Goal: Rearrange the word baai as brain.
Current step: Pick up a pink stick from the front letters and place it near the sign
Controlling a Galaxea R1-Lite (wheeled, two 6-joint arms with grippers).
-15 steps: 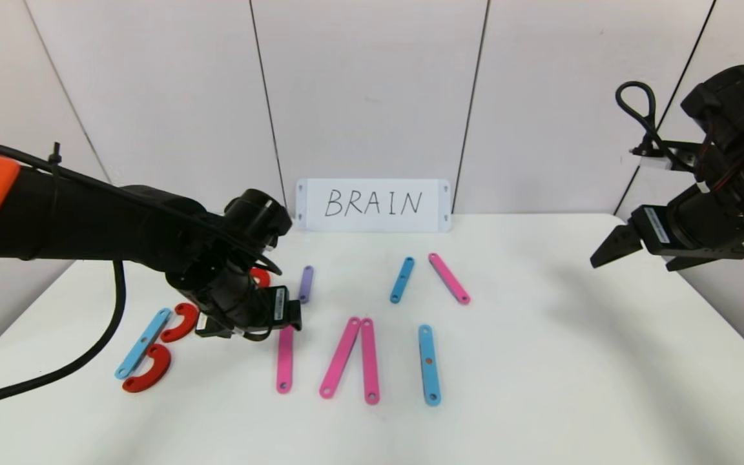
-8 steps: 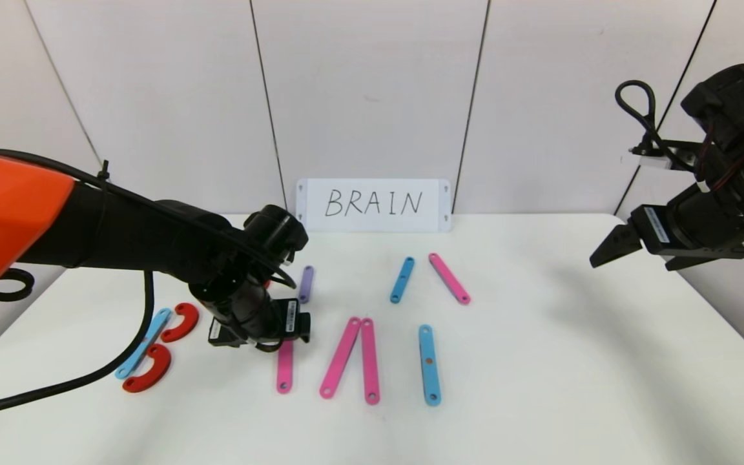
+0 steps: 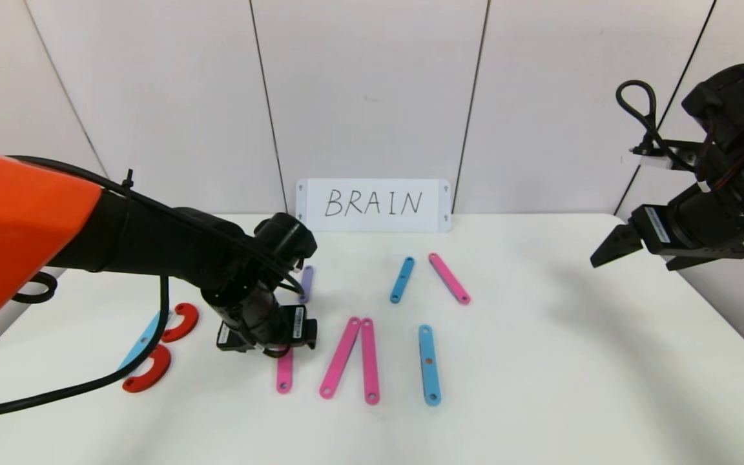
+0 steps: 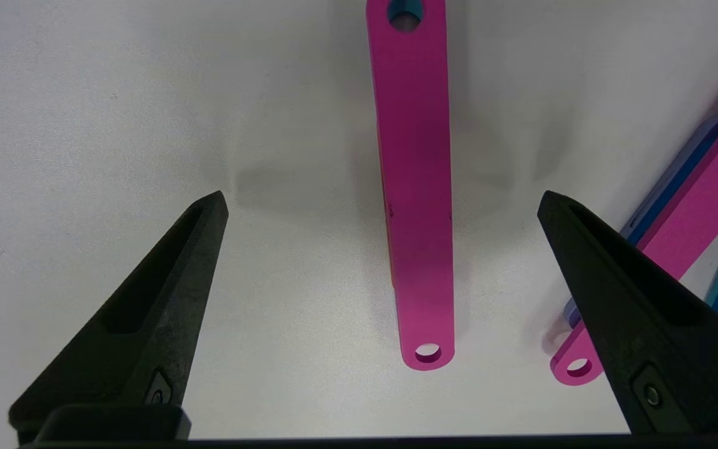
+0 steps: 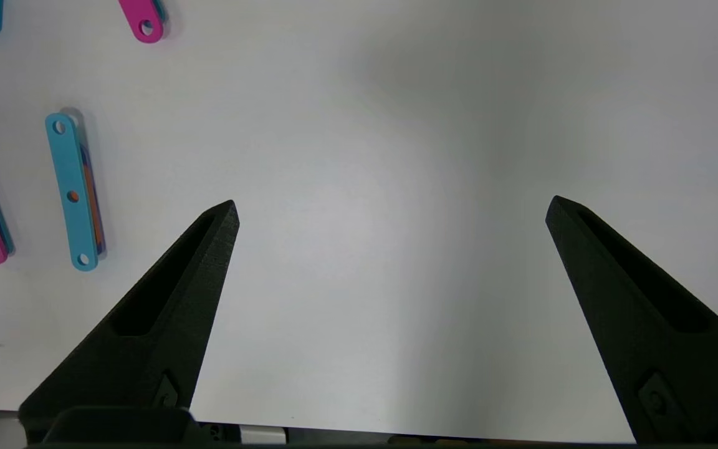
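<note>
Hovering spread-jawed, left gripper (image 4: 382, 206) straddling pink strip (image 4: 418, 187), nothing grasped; B (image 3: 155, 345) built behind, R unfinished, N unbuilt beyond. Right gripper (image 5: 390, 212) parked wide, empty.

The name card (image 3: 372, 205) stood at the table's (image 3: 540, 361) far edge. Before it lay two slanted strips (image 3: 430, 279), nearer still three long strips (image 3: 378, 361). The curved pieces (image 3: 164, 347) lay left of the card.

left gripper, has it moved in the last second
Yes. The left gripper has shifted toward the robot's right and nearer, judged against the white card, over the pink strip.
</note>
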